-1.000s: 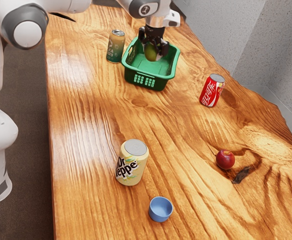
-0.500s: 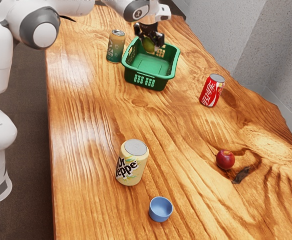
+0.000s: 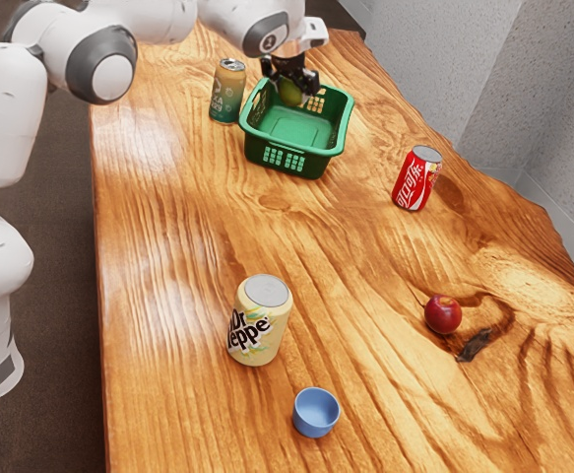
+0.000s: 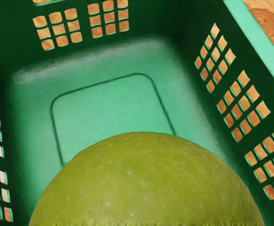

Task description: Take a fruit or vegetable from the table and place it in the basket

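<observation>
While the arm (image 3: pixel 252 20) extends over the counter (image 3: pixel 168 246), hand (image 3: pixel 294 44) directed downward above the basket (image 3: pixel 313 166), the gripper (image 3: pixel 291 87) clamps the green fruit (image 4: pixel 146 179).

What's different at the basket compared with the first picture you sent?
My end effector and the green fruit it holds have moved together toward the exterior view's left and top, over the basket's far side. Nothing was newly grasped or let go. The basket, the cans, the red fruit and the blue cup stayed put.
</observation>
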Robot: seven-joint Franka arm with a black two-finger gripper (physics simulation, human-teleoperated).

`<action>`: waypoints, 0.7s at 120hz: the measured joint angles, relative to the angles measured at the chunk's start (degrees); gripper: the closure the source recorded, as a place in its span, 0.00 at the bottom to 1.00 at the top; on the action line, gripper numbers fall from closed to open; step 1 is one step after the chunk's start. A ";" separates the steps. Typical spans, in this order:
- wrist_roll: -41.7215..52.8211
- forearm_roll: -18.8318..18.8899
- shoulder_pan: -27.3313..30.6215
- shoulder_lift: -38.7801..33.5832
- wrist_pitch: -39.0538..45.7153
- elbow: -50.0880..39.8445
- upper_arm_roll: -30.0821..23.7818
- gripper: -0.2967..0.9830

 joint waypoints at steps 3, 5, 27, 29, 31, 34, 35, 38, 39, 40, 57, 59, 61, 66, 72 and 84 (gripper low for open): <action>-0.02 -0.02 -0.07 0.53 0.27 0.40 -0.01 0.44; -0.02 -0.03 -0.14 1.04 0.44 0.94 0.00 0.45; -0.08 -0.63 -0.40 5.74 1.88 5.73 -0.19 0.43; -0.07 -0.88 -0.41 5.81 1.94 5.79 -0.18 0.41; -0.05 -1.11 -0.41 5.81 1.99 5.78 -0.17 0.40; -0.01 -1.48 -0.41 5.73 2.06 5.68 -0.17 0.39; 0.00 -1.58 -0.41 5.69 2.08 5.65 -0.17 0.38; 0.05 -1.87 -0.47 5.56 2.14 5.59 -0.14 0.37; 0.07 -1.95 -0.50 5.53 2.15 5.57 -0.13 0.37; 0.09 -2.03 -0.53 5.50 2.17 5.54 -0.12 0.36; 0.44 -2.70 -0.72 5.26 2.25 5.42 0.01 0.30; 0.48 -2.73 -0.73 5.24 2.24 5.41 0.03 0.29; 0.52 -2.75 -0.73 5.13 2.21 5.39 0.07 0.29; 0.60 -2.60 -1.09 2.83 0.97 5.13 0.23 0.28; 0.69 -1.29 -4.27 -9.34 -6.05 1.91 -0.96 0.27; 0.59 -4.78 -11.34 -26.80 -27.99 7.28 -18.51 0.26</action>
